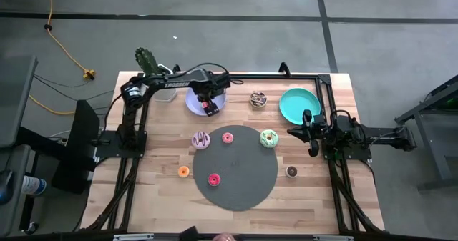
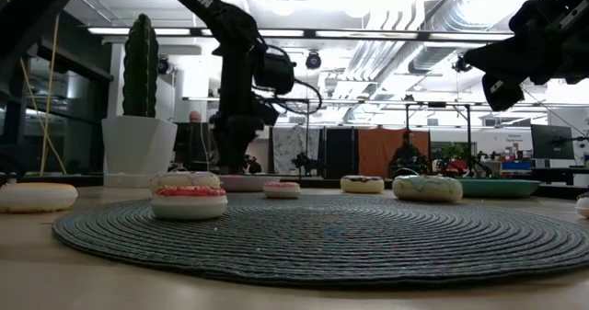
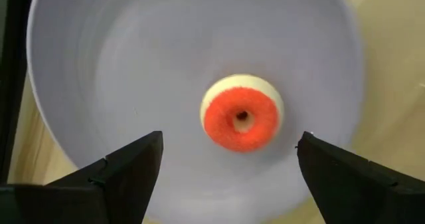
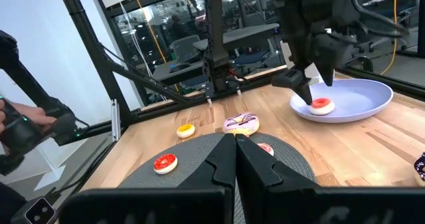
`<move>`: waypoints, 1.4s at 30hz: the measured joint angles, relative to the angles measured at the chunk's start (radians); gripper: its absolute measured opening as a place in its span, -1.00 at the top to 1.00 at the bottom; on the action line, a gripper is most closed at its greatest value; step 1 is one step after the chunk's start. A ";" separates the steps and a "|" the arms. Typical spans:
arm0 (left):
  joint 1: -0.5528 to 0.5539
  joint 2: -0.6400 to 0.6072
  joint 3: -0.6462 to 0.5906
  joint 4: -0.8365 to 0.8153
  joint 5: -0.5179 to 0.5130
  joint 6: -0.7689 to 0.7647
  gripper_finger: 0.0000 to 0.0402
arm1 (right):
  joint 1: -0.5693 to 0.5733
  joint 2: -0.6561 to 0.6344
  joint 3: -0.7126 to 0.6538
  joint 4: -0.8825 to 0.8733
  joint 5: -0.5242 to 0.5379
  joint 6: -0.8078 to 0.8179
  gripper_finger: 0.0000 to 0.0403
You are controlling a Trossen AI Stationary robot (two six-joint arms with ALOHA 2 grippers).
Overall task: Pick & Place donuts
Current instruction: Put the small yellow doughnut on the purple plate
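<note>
My left end effector (image 3: pixel 229 167), spread wide and empty, straddles the red donut (image 3: pixel 242 114) on the lavender plate (image 3: pixel 133 64); lifting off-line could nudge the donut.

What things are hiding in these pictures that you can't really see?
- High view: the red donut on the lavender plate is mostly covered by the left claw.
- High view: the small brown donut is too tiny to show its icing.
- Low view: the pink donut is far off, its hole out of sight.
- Left wrist view: the plate rim is cut off by the picture edges.
</note>
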 joint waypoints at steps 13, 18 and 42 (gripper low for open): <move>-0.064 -0.208 0.000 -0.182 0.135 -0.131 -0.68 | 0.000 0.000 0.000 0.000 0.000 0.000 1.00; -0.115 -0.271 -0.002 -0.258 0.277 -0.186 -0.68 | 0.000 0.000 0.000 0.000 0.000 0.000 1.00; -0.599 -0.442 -0.001 -0.432 0.418 -0.104 -0.68 | 0.000 0.000 0.000 0.000 0.000 0.000 1.00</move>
